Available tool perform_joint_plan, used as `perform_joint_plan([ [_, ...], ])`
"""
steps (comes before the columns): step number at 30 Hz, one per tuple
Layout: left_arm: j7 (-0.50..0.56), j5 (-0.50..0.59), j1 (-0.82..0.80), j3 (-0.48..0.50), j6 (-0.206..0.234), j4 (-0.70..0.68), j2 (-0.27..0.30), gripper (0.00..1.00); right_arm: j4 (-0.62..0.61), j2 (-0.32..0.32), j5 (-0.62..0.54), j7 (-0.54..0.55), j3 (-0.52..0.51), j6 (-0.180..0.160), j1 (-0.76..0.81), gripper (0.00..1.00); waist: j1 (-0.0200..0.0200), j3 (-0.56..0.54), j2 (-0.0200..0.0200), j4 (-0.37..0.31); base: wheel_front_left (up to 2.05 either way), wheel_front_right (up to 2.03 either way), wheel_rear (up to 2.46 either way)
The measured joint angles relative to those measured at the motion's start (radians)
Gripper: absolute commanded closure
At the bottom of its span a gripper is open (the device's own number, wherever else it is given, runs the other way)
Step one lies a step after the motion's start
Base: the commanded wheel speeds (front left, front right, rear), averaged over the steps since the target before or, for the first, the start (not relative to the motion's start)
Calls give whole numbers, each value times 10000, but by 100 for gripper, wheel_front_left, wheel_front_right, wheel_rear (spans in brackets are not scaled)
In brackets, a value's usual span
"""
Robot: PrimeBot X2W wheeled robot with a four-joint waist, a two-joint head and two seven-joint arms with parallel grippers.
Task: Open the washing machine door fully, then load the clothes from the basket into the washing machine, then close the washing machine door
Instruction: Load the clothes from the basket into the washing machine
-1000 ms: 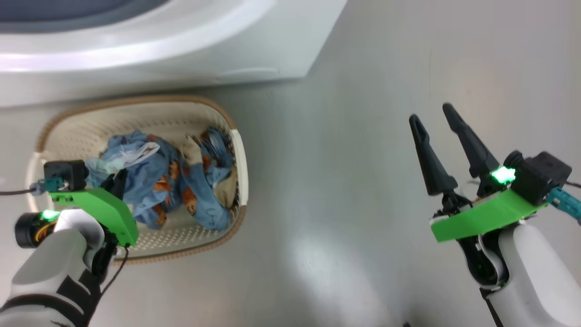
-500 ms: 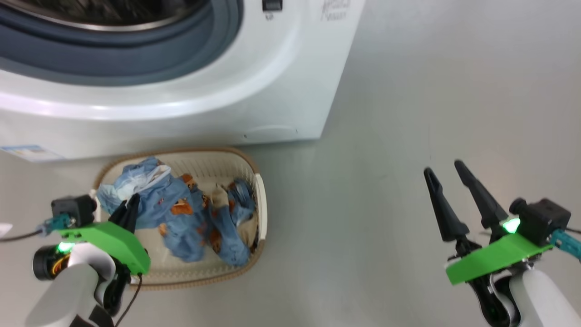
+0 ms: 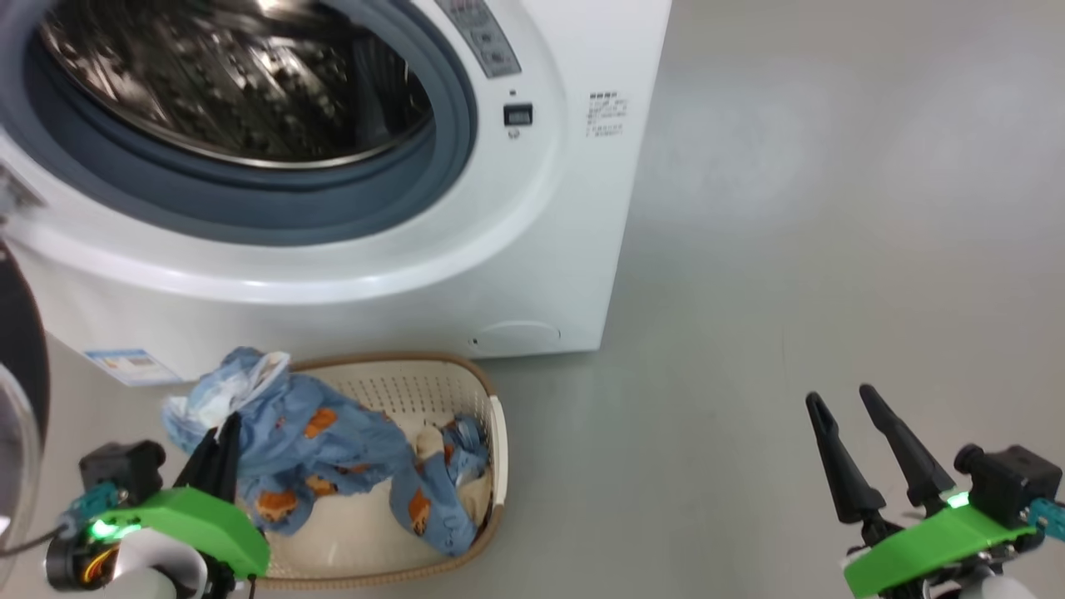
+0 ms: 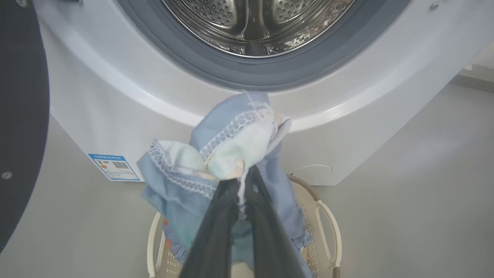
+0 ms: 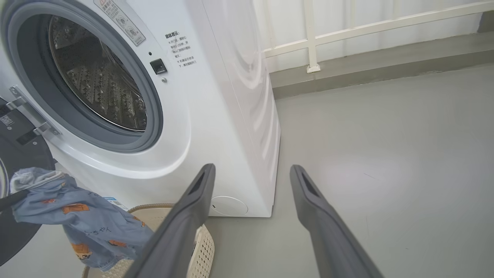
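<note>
The washing machine (image 3: 532,249) stands with its steel drum (image 3: 233,83) exposed, and the washing machine door (image 3: 21,349) hangs swung out at the far left edge, its black rim also seen in the left wrist view (image 4: 21,116). My left gripper (image 3: 218,433) is shut on the clothes (image 3: 291,433), a light-blue garment with orange bears lifted above the basket (image 3: 497,433). Its bunched top (image 4: 231,143) hangs below the drum opening. More cloth trails down into the basket (image 4: 328,231). My right gripper (image 3: 840,403) stands open over bare floor at the lower right.
A blue energy label (image 3: 133,366) and a round service flap (image 3: 516,337) sit low on the washer front. Grey floor (image 3: 790,249) spreads to the right. A white railing and a low kerb (image 5: 366,50) run behind the machine.
The head camera has tilted up, so the drum comes into view and the basket slides down. My left gripper has lifted the blue garment higher out of the basket. The right gripper stays open.
</note>
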Motion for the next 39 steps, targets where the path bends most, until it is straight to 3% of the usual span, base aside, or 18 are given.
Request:
perform_joint_plan([
  [18,-13,1923,3137,2437,59,-4008,-746,100,-130,-33,27,0,-554,0,1115,0,0,-1173,0,135,0,0,0],
  [27,-13,2290,4199,2821,59,-5338,-1101,100,-196,-77,63,0,-719,2,1389,0,0,-1206,0,259,0,0,0],
  [39,-13,2389,4188,2824,44,-5618,-1269,100,-247,-52,-17,2,-813,2,1461,0,0,-792,0,305,0,0,0],
])
